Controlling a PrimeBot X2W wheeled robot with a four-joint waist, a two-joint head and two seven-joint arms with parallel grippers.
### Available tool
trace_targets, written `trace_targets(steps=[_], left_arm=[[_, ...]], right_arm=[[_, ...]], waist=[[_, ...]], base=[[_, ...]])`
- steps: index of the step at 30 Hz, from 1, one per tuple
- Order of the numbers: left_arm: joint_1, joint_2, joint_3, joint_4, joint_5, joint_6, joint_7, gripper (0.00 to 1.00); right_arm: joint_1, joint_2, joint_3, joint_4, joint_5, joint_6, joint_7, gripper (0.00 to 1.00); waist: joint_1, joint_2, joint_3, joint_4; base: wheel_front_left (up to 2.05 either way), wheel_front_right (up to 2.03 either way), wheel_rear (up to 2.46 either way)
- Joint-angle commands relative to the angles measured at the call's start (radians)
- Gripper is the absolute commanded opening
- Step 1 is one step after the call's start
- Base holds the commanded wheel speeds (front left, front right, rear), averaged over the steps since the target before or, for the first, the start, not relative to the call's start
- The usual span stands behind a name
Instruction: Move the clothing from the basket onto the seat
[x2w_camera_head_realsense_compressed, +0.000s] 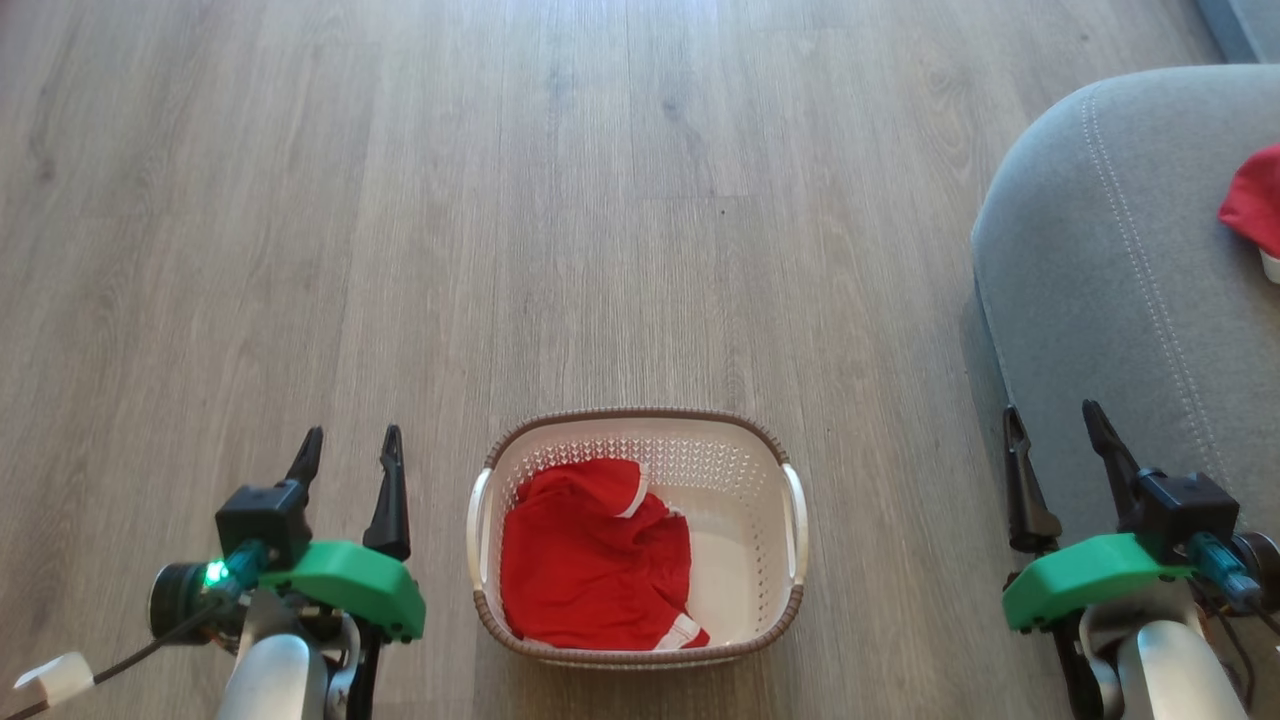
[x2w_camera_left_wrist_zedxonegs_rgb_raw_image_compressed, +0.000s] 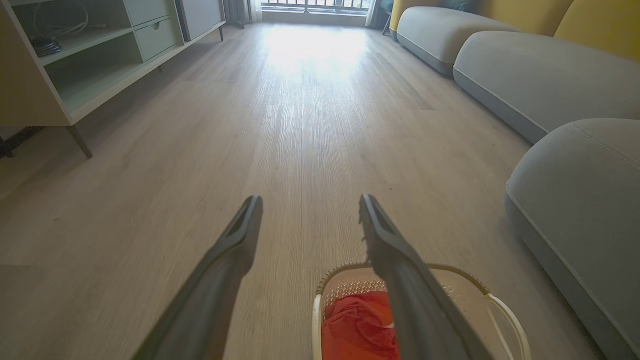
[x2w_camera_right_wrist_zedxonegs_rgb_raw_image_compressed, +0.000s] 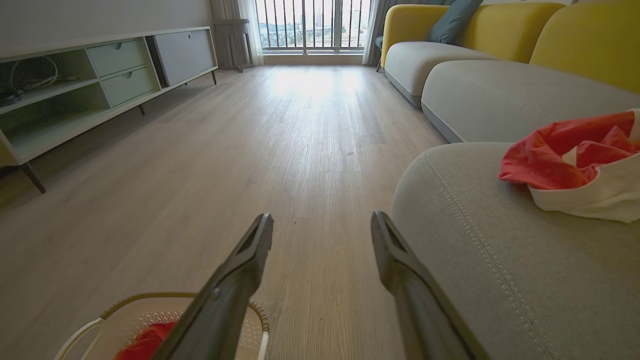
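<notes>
Clothing lies in two places: one red garment (x2w_camera_head_realsense_compressed: 590, 560) is crumpled in the left half of the basket (x2w_camera_head_realsense_compressed: 640, 415), and a second garment (x2w_camera_right_wrist_zedxonegs_rgb_raw_image_compressed: 555, 155) rests on the grey seat (x2w_camera_head_realsense_compressed: 1090, 300). The basket stands on a pale wood-plank floor (x2w_camera_head_realsense_compressed: 640, 200), between the two grippers and near the seat's rounded corner. Further down the room are a low open-shelved sideboard (x2w_camera_right_wrist_zedxonegs_rgb_raw_image_compressed: 75, 90), more grey cushions with yellow backrests (x2w_camera_right_wrist_zedxonegs_rgb_raw_image_compressed: 575, 40) and a barred window (x2w_camera_right_wrist_zedxonegs_rgb_raw_image_compressed: 312, 25). The basket garment is bright red with white cuffs, one near the back wall and one at the front rim; the other shows red folds over a white band. That one is cut off by the frame edge, so its shape is hard to make out. The left gripper (x2w_camera_head_realsense_compressed: 352, 434) and the right gripper (x2w_camera_head_realsense_compressed: 1052, 410) both hover with fingers spread apart, grasping nothing.
</notes>
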Motion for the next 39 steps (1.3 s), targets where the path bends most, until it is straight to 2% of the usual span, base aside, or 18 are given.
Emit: trace_targets(steps=[1,14,19,24,29,33,36,39], left_arm=[[-0.016,0.007,0.031,-0.03,-0.003,0.003,-0.01,1.0],[-0.031,0.006,0.002,-0.025,-0.009,0.01,-0.01,1.0],[-0.071,0.006,-0.022,-0.018,0.0,0.01,-0.01,1.0],[-0.152,0.006,-0.072,0.021,0.033,0.007,-0.01,1.0],[-0.277,0.007,-0.135,0.123,0.105,0.004,-0.01,1.0],[-0.393,0.01,-0.196,0.27,0.163,-0.011,-0.01,1.0],[-0.483,0.012,-0.237,0.391,0.196,-0.029,-0.002,1.0],[-0.542,0.012,-0.264,0.468,0.224,-0.026,0.017,1.0]], right_arm=[[-0.02,0.0,0.027,-0.028,0.003,0.0,-0.007,1.0],[-0.04,0.0,0.034,-0.035,0.012,0.0,-0.007,1.0],[-0.068,0.0,0.034,-0.055,0.019,0.0,-0.007,1.0],[-0.125,0.0,0.025,-0.088,0.032,0.0,-0.007,1.0],[-0.206,0.0,0.021,-0.133,0.043,0.0,-0.007,1.0],[-0.268,0.0,0.029,-0.159,0.066,0.0,-0.007,1.0],[-0.303,0.0,0.042,-0.174,0.086,0.0,-0.007,1.0],[-0.321,0.0,0.05,-0.176,0.113,0.0,-0.007,1.0]], waist=[[0.0001,0.0,0.001,0.0],[0.0001,0.0,0.036,-0.014],[0.0001,0.0,0.109,-0.027],[0.0001,0.0,0.241,-0.043],[0.0001,0.0,0.411,-0.068],[0.0001,0.0,0.53,-0.091],[0.0001,0.0,0.596,-0.107],[0.0001,0.0,0.633,-0.117]], base=[[0.0,0.0,0.0],[0.0,0.0,0.0],[0.0,0.0,0.0],[0.0,0.0,0.0],[0.0,0.0,0.0],[0.0,0.0,0.0],[0.0,0.0,0.0],[0.0,0.0,0.0]])
